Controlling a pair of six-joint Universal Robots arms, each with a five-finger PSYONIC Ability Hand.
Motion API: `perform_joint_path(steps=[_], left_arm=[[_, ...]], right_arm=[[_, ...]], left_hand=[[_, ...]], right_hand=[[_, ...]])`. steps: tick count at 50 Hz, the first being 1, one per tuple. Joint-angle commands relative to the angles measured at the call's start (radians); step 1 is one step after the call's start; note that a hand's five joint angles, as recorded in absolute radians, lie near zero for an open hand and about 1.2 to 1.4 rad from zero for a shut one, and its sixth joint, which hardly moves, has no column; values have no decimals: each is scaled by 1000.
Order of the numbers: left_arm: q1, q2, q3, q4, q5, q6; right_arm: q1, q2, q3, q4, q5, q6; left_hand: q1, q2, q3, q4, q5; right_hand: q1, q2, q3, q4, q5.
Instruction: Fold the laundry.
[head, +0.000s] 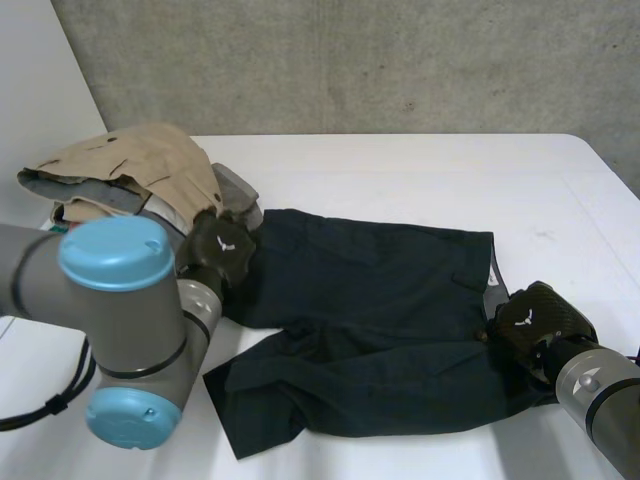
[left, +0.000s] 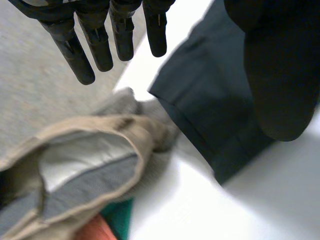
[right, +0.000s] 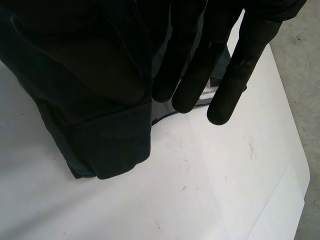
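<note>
Dark navy shorts (head: 380, 310) lie spread in the middle of the white table (head: 400, 170), with one leg crumpled toward the front. My left hand (head: 220, 250) hovers over the left leg hem (left: 210, 100), open, its fingers (left: 100, 40) straight and holding nothing. My right hand (head: 535, 318) is at the waistband end on the right. There its straight fingers (right: 200, 75) pinch a fold of the shorts (right: 100, 125) against the thumb. A white label (right: 207, 94) shows behind those fingers.
A pile of laundry sits at the back left: beige trousers (head: 140, 165) over a grey garment (head: 235, 190), with green and orange cloth (left: 115, 220) underneath. The pile touches the shorts' left hem. The table's rounded corner (right: 300, 165) is at the back right.
</note>
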Motion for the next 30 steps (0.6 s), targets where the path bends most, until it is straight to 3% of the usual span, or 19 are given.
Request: perform_joint_path(steps=[1, 6, 13, 19, 20, 21, 24, 30], left_arm=[[-18, 200, -45, -108, 14, -153], [-65, 280, -65, -393, 131, -338], [-73, 291, -90, -613, 263, -467], [-59, 241, -88, -550, 276, -471], [-59, 224, -84, -532, 276, -469], [-58, 186, -73, -491, 271, -464], [-52, 135, -41, -425, 262, -455], [-46, 40, 96, -218, 176, -405]], right_arm=[[2, -1, -2, -8, -2, 24], [2, -2, -3, -17, 0, 24], [2, -7, -11, -19, 0, 24], [-1, -5, -14, -22, 0, 24], [-1, -5, -15, -26, 0, 25], [-1, -4, -17, -31, 0, 25], [1, 2, -28, -54, -2, 27], [1, 13, -80, -144, 0, 33]], left_hand=[[-3, 6, 8, 12, 20], [6, 15, 17, 21, 29], [21, 29, 31, 35, 44], [167, 175, 177, 181, 190], [269, 278, 280, 284, 292], [552, 561, 563, 567, 575], [1044, 1052, 1054, 1058, 1067], [1104, 1112, 1114, 1118, 1127]], right_hand=[[275, 219, 201, 195, 187], [275, 219, 201, 195, 187], [275, 219, 201, 195, 187], [275, 219, 201, 195, 187], [275, 219, 201, 195, 187], [275, 219, 201, 195, 187], [275, 219, 201, 195, 187], [275, 219, 201, 195, 187]])
